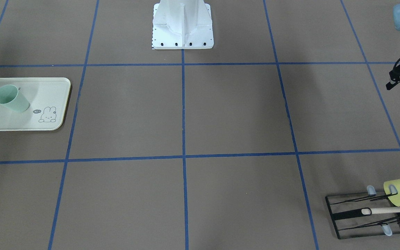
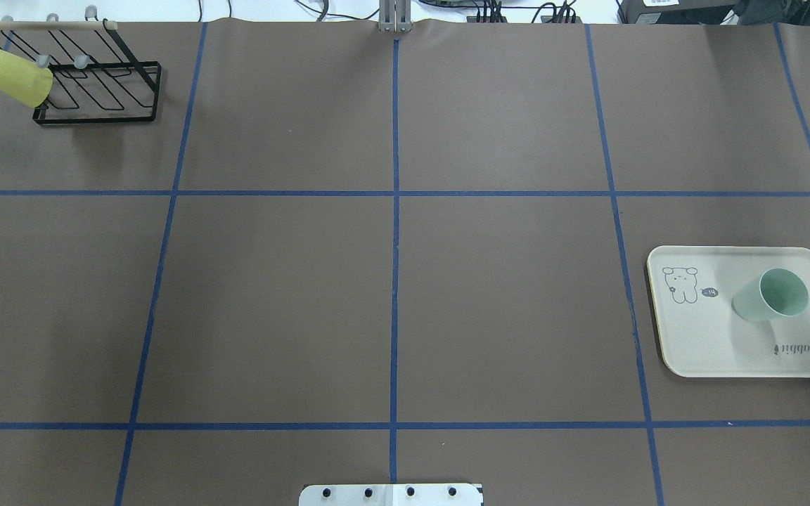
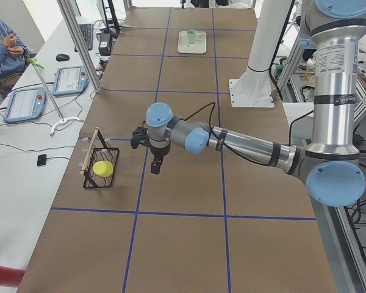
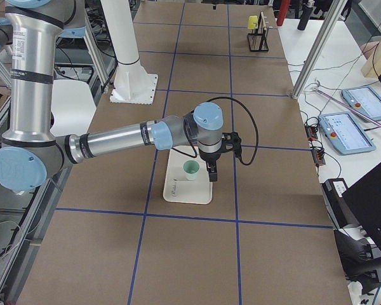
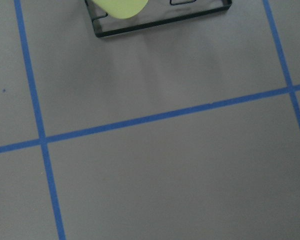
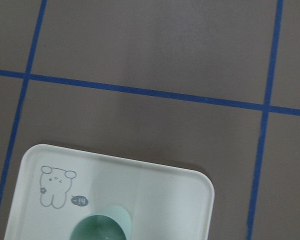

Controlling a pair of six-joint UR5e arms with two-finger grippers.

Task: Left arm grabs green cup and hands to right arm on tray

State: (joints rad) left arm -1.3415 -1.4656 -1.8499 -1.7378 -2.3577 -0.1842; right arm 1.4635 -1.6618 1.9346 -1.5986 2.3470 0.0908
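1. The brown tabletop [image 2: 271, 295], gridded with blue tape, carries everything.
2. The left arm [image 3: 244, 143] stretches out over the tabletop. Its jaws hang near the black wire rack [image 2: 95, 91]; they are spread wide.
3. The right arm [image 4: 114, 141] reaches to the tray [image 2: 700, 344]. Its jaws hang beside the green cup [image 2: 774, 295], holding nothing; they are spread wide.
4. The tray lies flat on the robot's right side.
5. The rack stands at the far left corner.
6. The green cup stands upright on the tray, mouth up, near the "Rabbit" script.
7. A yellow-green cup [image 2: 15, 77] hangs tilted on the rack's end.
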